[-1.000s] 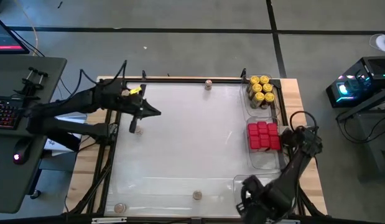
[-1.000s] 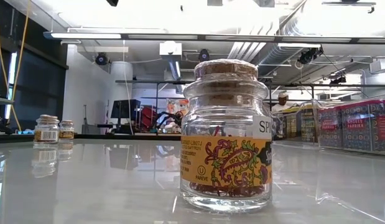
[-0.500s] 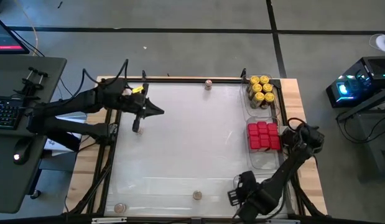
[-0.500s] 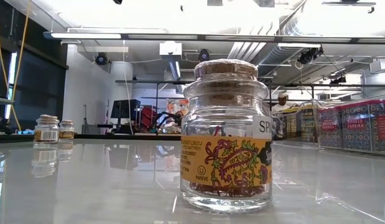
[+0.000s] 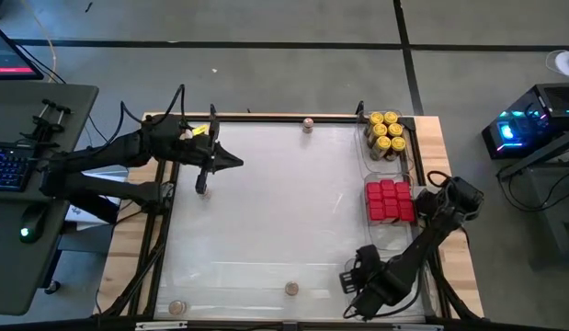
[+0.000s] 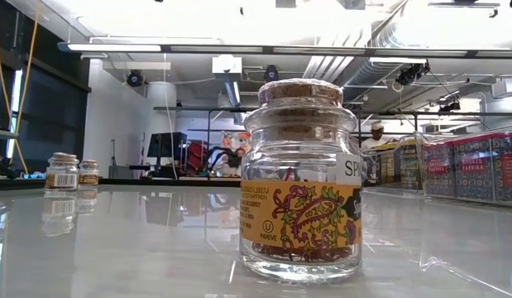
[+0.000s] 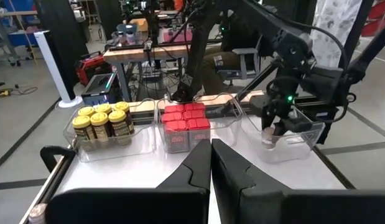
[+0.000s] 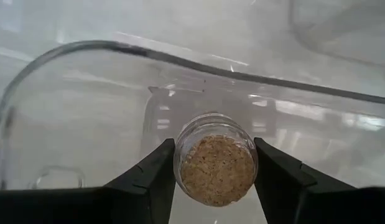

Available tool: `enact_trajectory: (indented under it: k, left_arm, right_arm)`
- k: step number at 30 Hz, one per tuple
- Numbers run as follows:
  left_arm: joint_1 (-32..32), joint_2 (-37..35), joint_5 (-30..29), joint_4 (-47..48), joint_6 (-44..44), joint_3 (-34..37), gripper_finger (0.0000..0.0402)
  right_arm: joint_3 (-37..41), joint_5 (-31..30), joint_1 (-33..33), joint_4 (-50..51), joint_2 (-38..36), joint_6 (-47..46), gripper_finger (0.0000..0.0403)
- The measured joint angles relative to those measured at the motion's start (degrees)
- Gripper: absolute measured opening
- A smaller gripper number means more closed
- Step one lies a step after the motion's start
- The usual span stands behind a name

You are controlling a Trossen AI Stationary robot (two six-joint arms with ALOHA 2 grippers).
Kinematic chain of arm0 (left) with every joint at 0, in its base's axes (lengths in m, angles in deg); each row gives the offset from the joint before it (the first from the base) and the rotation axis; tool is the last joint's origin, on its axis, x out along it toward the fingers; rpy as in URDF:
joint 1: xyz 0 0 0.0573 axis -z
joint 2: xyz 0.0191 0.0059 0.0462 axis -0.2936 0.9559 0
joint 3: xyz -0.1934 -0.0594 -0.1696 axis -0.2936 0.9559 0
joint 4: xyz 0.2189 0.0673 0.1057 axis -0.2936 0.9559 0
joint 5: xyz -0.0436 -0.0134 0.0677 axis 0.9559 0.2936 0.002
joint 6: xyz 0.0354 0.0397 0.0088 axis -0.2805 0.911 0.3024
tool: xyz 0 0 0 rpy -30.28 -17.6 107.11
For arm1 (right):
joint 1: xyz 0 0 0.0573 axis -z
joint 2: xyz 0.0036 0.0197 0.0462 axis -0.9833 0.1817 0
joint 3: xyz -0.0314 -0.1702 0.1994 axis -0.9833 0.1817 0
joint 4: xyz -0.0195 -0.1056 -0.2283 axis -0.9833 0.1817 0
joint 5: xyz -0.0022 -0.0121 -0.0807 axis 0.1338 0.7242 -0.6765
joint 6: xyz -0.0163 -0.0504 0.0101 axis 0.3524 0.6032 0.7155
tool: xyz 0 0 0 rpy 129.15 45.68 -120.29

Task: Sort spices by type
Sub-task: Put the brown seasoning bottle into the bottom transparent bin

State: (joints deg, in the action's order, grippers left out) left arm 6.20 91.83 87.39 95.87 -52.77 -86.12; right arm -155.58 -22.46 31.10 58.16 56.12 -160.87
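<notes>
My right gripper (image 5: 356,276) is shut on a small cork-topped jar (image 8: 216,160) near the table's near-right corner, by a clear tray (image 7: 298,140); the left wrist view shows this jar (image 7: 269,138) at that tray. My left gripper (image 5: 231,162) is shut and hangs over the far-left part of the table, touching nothing. Yellow-lidded jars (image 5: 386,133) and red tins (image 5: 388,200) stand in trays along the right edge. Loose cork-topped jars stand on their bases on the table: one at the far edge (image 5: 307,124), one at the near edge (image 5: 291,288) (image 6: 301,182), one at the near-left corner (image 5: 177,306). My right gripper pinches the small jar just below its cork top (image 8: 216,140), one finger (image 8: 156,171) on each side. The fingers come from above, pointing down. The jar stays upright below them; whether its base rests in the tray cannot be told.
The clear tray's curved rim (image 8: 117,48) lies just beyond the held jar. A keyboard and desk (image 5: 17,165) stand left of the table. Two more small jars (image 6: 61,170) show far off at the left in the low view. A person shows beyond the table in the low view.
My right arm has swung at the near-right corner: its gripper, with the jar, has shifted a little toward the table's left and its elbow has moved outward to the right. The left gripper has drifted slightly toward the far edge. The loose jars have stayed in place.
</notes>
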Motion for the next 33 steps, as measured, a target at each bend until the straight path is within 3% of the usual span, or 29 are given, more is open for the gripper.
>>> enact_trajectory:
  k: [8, 16, 22, 28, 30, 33]
  left_arm:
    - [0.0, 0.0, -0.01, 0.03, 0.05, 0.0, 0.0]
    - [0.0, 0.0, -0.01, 0.07, 0.17, 0.0, 0.0]
    - [0.0, 0.06, -0.1, 0.09, 1.01, -0.02, 0.0]
    - [0.0, -0.09, -0.25, 0.14, 1.88, -0.02, 0.0]
    - [0.0, -0.56, -0.77, 0.23, 3.22, -0.02, 0.0]
    - [0.0, -1.9, -2.19, 0.4, 3.52, -0.07, 0.0]
  right_arm:
    - [0.46, 0.02, 0.83, -0.61, 0.02, 1.09, 0.0211]
    - [0.46, 1.03, 0.82, -0.54, -0.7, 0.32, 0.0216]
    - [0.44, 1.85, 0.74, 0.54, -5.38, 2.0, 0.0218]
    - [-2.0, 4.33, -0.09, 0.52, -14.62, 7.63, 0.0218]
    - [-3.08, 1.15, -0.2, 0.46, -18.31, 7.65, 0.0218]
    - [-4.08, -11.63, 2.95, 0.01, -22.87, 7.31, 0.0218]
